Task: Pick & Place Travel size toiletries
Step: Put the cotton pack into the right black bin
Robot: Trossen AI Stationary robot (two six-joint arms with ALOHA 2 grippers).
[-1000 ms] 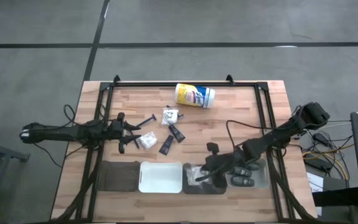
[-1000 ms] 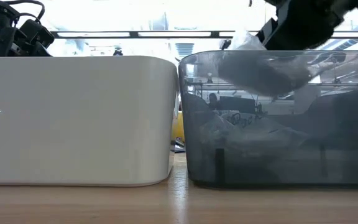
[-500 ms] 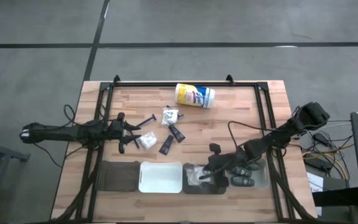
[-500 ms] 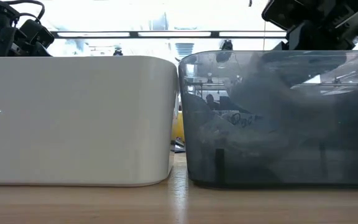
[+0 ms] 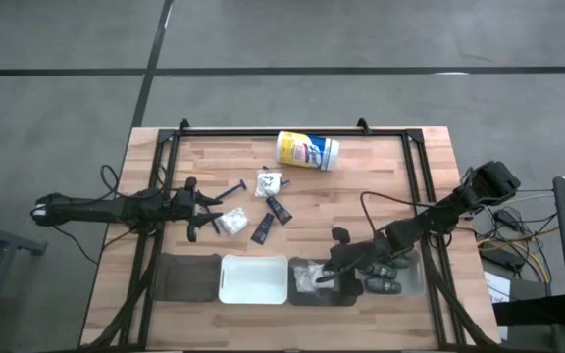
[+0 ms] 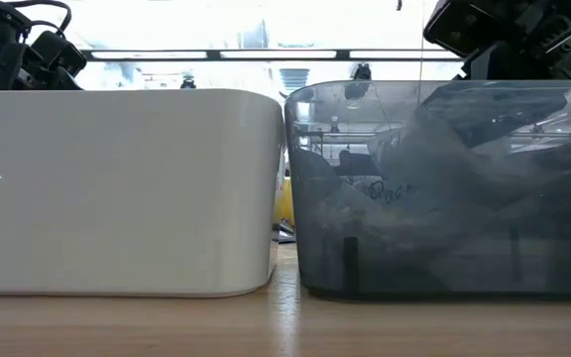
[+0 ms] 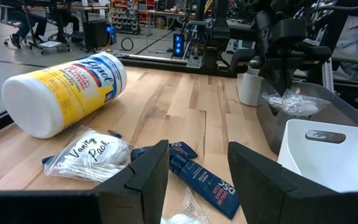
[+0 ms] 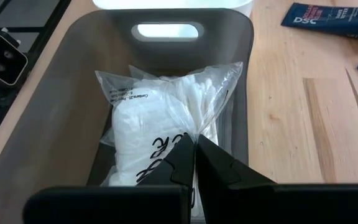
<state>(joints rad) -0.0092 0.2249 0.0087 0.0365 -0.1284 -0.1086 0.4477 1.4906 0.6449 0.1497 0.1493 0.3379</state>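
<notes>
My right gripper reaches down into the dark grey bin, shut on a white crinkly packet in clear film. Through the bin's wall the packet shows in the low view. At the table's left, my left gripper waits open, above the wood. Ahead of it lie another packet, black tubes and a thin dark razor. My right gripper pinches the packet's clear film between its two shut fingers, at the end of the packet nearest the gripper. The fingers slant down from above and from the table's right. The packet lies inside the grey bin, its far end down on the bin's contents.
A white bin stands against the grey bin's left side, and a brown bin left of that. A clear tray with dark oval pods sits right of the grey bin. The yellow-and-white canister lies at the far edge.
My right gripper has gone down toward the grey bin, still shut on the packet. The packet, which hung at the bin's rim a second ago, now lies lower, inside the bin.
</notes>
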